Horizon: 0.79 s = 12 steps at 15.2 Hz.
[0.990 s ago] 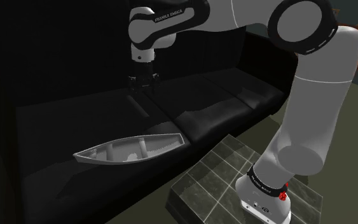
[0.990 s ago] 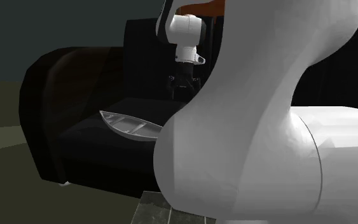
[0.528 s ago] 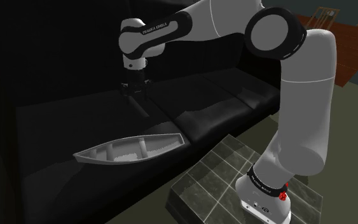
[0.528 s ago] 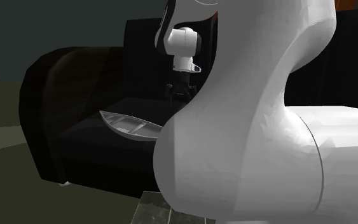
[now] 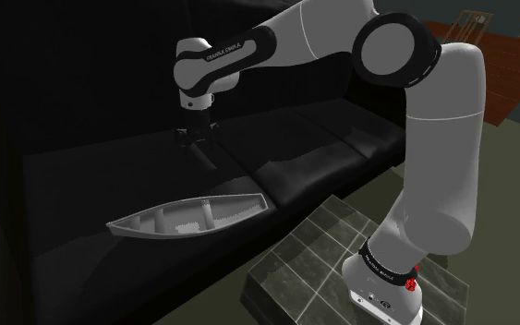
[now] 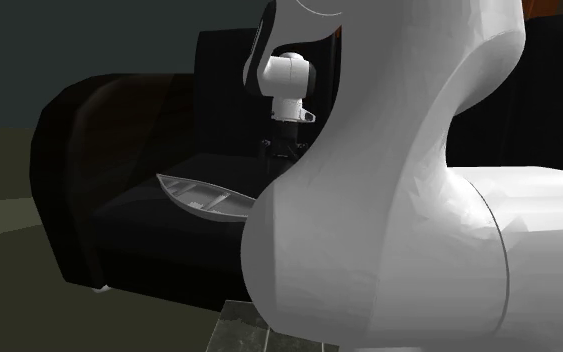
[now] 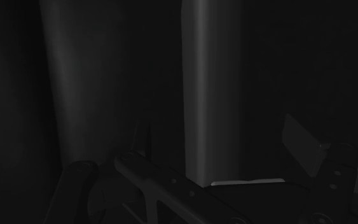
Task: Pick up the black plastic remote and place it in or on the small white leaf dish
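Note:
On the dark sofa seat lies the remote, a long dark bar; in the shoulder view the remote is a faint strip just below the hand. My black gripper is down at the seat, open, with its fingers either side of the remote's far end and a gap on both sides. In the wrist view the gripper straddles the bar without touching it. The dish is a long, pale, boat-shaped shell lying on the seat nearer the front edge, towards the shoulder view's lower left of the gripper. The dish is there in the second exterior view, left of the gripper.
The sofa's backrest rises close behind the gripper, and an armrest bounds the seat at the second exterior view's left. A glassy-topped stand carries the arm's base. The big white arm link blocks the second exterior view's right.
The gripper has come down from above the seat to seat level and shifted slightly to the shoulder view's left. The dish and remote have not moved.

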Each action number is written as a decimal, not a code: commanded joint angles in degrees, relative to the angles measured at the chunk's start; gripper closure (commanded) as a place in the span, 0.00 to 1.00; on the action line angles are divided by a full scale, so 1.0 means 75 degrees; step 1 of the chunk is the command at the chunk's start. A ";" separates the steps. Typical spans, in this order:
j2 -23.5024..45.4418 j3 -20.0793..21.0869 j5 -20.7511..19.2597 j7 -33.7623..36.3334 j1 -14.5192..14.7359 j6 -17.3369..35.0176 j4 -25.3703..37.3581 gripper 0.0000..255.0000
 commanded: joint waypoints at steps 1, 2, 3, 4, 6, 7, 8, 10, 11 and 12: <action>0.0000 0.0000 0.0000 0.0000 0.0000 0.0004 -0.0003 0.00; 0.0000 0.0000 0.0000 0.0000 0.0000 0.0004 -0.0003 0.00; 0.0000 0.0000 0.0000 0.0000 0.0000 0.0003 -0.0002 0.00; 0.0000 0.0000 0.0000 0.0000 0.0000 0.0003 -0.0002 1.00; -0.0006 0.0002 0.0001 0.0005 0.0004 0.0004 -0.0008 1.00; -0.0012 0.0002 0.0001 0.0003 0.0002 -0.0006 -0.0006 1.00; -0.0001 -0.0002 -0.0001 -0.0007 -0.0005 -0.0018 0.0018 1.00; 0.0015 0.0000 -0.0002 0.0002 0.0003 0.0007 0.0010 1.00; -0.0002 -0.0001 -0.0001 -0.0004 -0.0002 0.0003 -0.0003 1.00; -0.0012 -0.0003 0.0000 -0.0012 -0.0008 0.0009 -0.0020 1.00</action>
